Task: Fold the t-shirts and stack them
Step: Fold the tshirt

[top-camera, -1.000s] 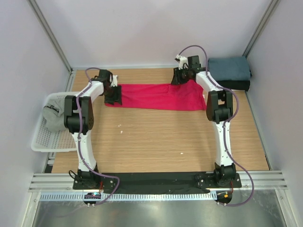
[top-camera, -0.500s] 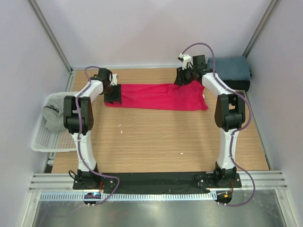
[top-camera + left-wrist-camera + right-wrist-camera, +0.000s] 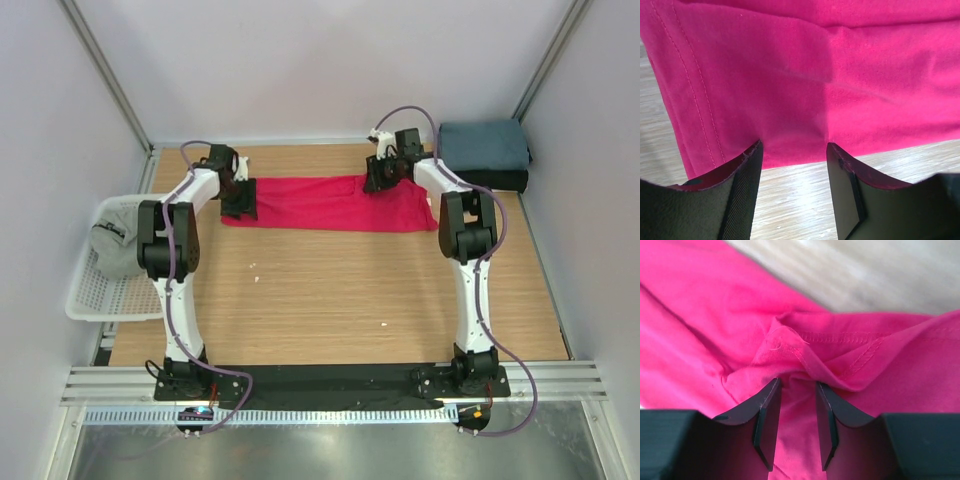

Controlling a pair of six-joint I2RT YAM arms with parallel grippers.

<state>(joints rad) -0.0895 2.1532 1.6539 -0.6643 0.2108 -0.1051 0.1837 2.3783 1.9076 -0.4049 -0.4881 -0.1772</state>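
The crimson-red t-shirt (image 3: 320,203) lies spread as a long band across the far part of the table. My left gripper (image 3: 240,200) stands open at its left end; in the left wrist view its jaws (image 3: 794,150) straddle the red hem (image 3: 815,75). My right gripper (image 3: 378,175) is at the shirt's far right corner, part open at a bunched fold of red cloth (image 3: 700,330) that runs between its fingertips (image 3: 797,385). A folded slate-blue t-shirt (image 3: 483,145) rests on a black t-shirt (image 3: 495,181) at the back right.
A white mesh basket (image 3: 85,300) hangs off the table's left edge with a light grey t-shirt (image 3: 112,245) inside. Metal frame posts rise at both back corners. Bare wood (image 3: 330,290) stretches from the red shirt to the arm bases.
My right gripper shifted slightly to the right, then came back left and a little toward the front. The left gripper has stayed where it was.
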